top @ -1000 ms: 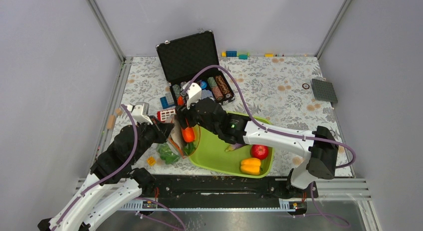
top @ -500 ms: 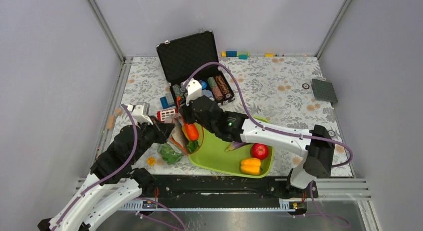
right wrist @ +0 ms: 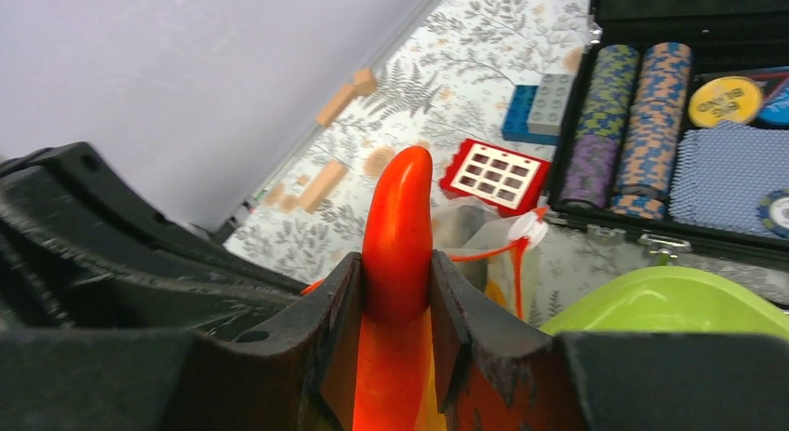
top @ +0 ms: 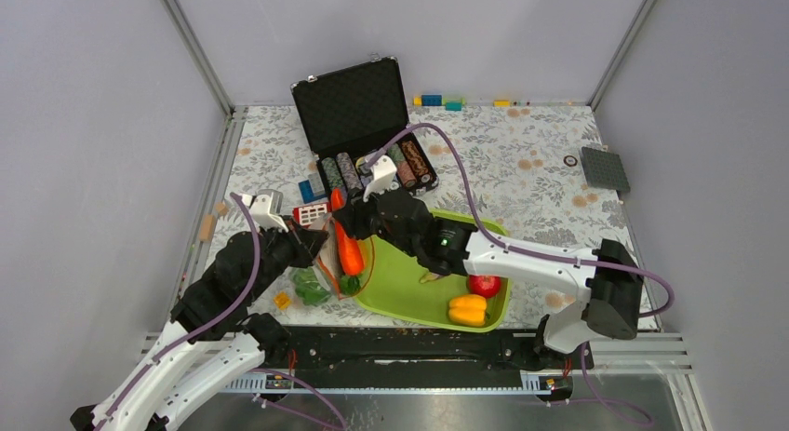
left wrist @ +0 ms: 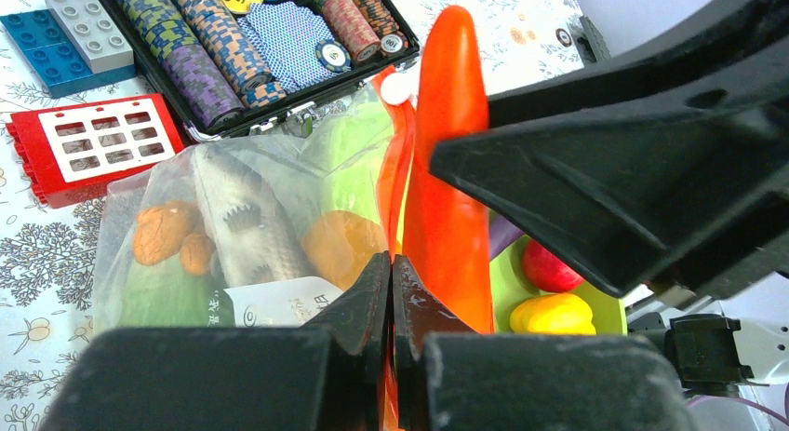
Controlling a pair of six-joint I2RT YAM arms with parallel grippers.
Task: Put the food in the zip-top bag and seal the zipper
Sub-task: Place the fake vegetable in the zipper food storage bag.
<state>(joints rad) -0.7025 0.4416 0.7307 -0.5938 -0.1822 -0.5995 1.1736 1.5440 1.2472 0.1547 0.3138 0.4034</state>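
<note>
Left side first: the left gripper (left wrist: pixel 392 287) was pinched fully closed on the mouth edge of the zip-top bag (left wrist: pixel 233 217), right at the zipper (left wrist: pixel 394 184). It was holding that edge up just like it was 1 second earlier, so no change there. Through the plastic I could make out the fish (left wrist: pixel 244 222) and some lettuce (left wrist: pixel 167 296) already inside.

What actually changed was the carrot (top: pixel 349 252). 1 second back it looked short and steep at the bag's mouth. Now, from above, it showed its full length, tip pointing off toward the poker chip case (top: pixel 349 101) and leafy end toward the near edge. The right gripper (right wrist: pixel 395 268) had shifted a little to the right. It had both fingers pressed against the carrot's sides, jaws only partway open, so it had a proper hold near the carrot's tip.

My read: the carrot was getting lined up lengthwise with the opening so it could slide in. It sat just beside the zipper, but I couldn't tell whether its lower end was past the strip yet.

Further right, the tray (top: pixel 400 291) held the eggplant (top: pixel 434 276) (mostly under the arm), the apple (top: pixel 484 284) and the yellow pepper (top: pixel 468 308). So at least 3 more items after this one, and sealing looked a long way off.
</note>
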